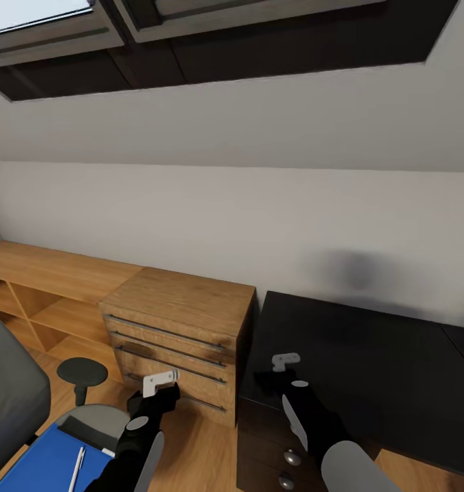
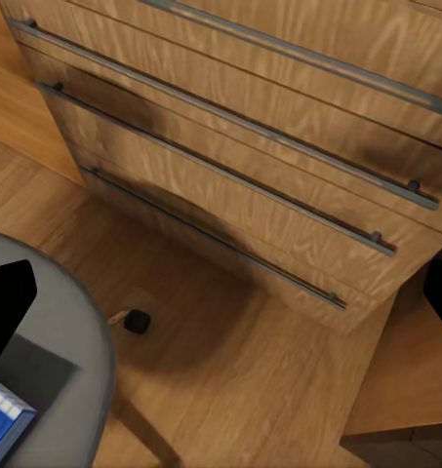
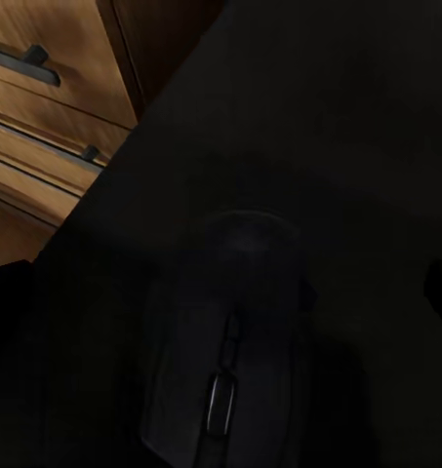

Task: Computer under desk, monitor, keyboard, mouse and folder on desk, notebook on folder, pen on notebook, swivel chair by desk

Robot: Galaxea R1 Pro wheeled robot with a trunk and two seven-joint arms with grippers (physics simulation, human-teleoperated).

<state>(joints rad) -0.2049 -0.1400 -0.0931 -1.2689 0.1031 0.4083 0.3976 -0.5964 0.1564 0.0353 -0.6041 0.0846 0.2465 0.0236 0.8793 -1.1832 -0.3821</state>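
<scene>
My left gripper (image 1: pixel 165 380) hangs over the wooden floor (image 2: pixel 230 380) in front of the light wooden drawer chest (image 1: pixel 184 321), near its lower drawers; I cannot tell how far its jaws are parted. My right gripper (image 1: pixel 286 361) is over the near left corner of the glossy black desk (image 1: pixel 396 369), above the black drawer unit (image 1: pixel 266 444). Through the right wrist camera I see the mouse (image 3: pixel 230 341) lying on the desk top just below that gripper, dark against the dark surface; whether the fingers are around it or apart from it I cannot tell.

At my near left stands the swivel chair (image 1: pixel 13 396), grey, with a black armrest (image 1: pixel 82 372). The blue folder (image 1: pixel 47 465) lies on its seat, and the pale pen (image 1: pixel 76 468) rests on the folder. A small black object (image 2: pixel 136 321) sits on the floor just beside the chair's seat edge.
</scene>
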